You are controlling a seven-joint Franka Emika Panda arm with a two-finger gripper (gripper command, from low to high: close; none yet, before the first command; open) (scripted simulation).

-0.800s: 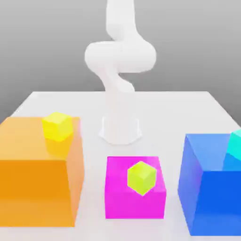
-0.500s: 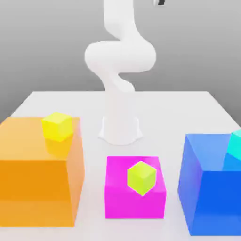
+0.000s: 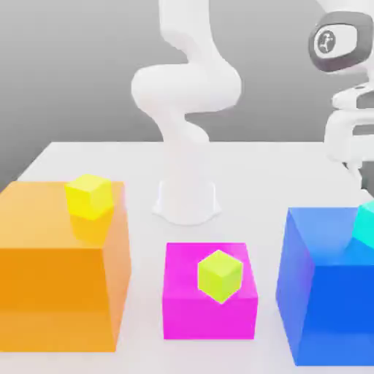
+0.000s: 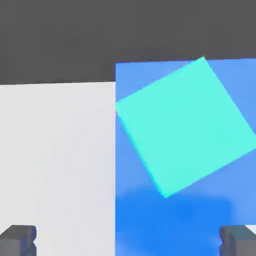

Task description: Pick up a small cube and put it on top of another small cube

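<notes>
We see no containers on the white table (image 3: 88,157), so nothing sits inside anything; the small cubes all rest on top of big blocks. We count three big blocks: an orange block (image 3: 62,270) at the exterior view's left, a pink block (image 3: 210,307) in the middle, and a blue block (image 3: 329,299) at the exterior view's right. We also count three small cubes, one per block: a yellow cube (image 3: 89,196) on the orange block, a lime-green cube (image 3: 219,275) on the pink one, and the cyan cube (image 3: 365,225) on the blue one, cut by the picture's edge. There is one white arm (image 3: 186,88), its base standing behind the pink block.

The exterior view gives us the hand (image 3: 350,109) high above the blue block, well apart from the cyan cube. The hand view gives us the cyan cube's whole top face (image 4: 186,125), turned at an angle to the blue block's (image 4: 165,220) edges, and the gripper (image 4: 129,240) with its two dark fingertips (image 4: 19,239) spread wide apart, gripping nothing.
</notes>
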